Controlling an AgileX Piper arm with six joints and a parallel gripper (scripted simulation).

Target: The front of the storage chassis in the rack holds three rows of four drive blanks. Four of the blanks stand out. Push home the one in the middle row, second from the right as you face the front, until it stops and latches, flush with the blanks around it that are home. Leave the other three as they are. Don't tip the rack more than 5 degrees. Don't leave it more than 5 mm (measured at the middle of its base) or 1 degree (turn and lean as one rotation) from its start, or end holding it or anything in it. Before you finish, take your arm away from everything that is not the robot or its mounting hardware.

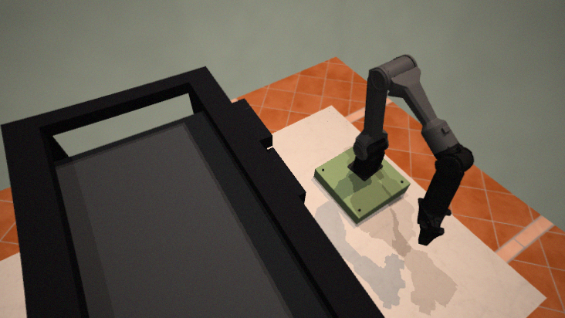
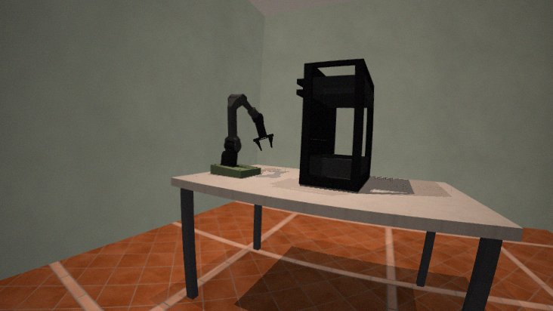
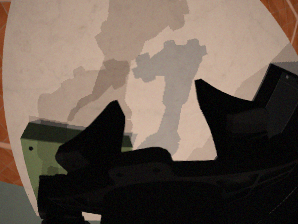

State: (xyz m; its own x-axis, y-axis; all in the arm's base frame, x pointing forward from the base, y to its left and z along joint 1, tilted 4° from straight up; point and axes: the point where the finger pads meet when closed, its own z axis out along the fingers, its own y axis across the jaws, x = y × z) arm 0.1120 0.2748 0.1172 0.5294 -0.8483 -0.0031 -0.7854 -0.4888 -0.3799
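The black rack (image 2: 335, 123) stands on the white table; the top view shows it from above (image 1: 157, 197). The storage chassis (image 2: 329, 87) sits in the rack's upper part. Two blanks that stand out show as small black tabs on the front (image 2: 301, 87), and also from above (image 1: 265, 139). The row and place of each blank cannot be told. My gripper (image 2: 264, 142) is open and empty, pointing down above the table, well apart from the rack front. It also shows in the top view (image 1: 428, 232) and in the wrist view (image 3: 160, 112).
The arm's green base plate (image 1: 361, 187) lies on the table between the rack and the table edge; it also shows in the exterior view (image 2: 235, 170). A second dark box (image 2: 332, 167) sits low in the rack.
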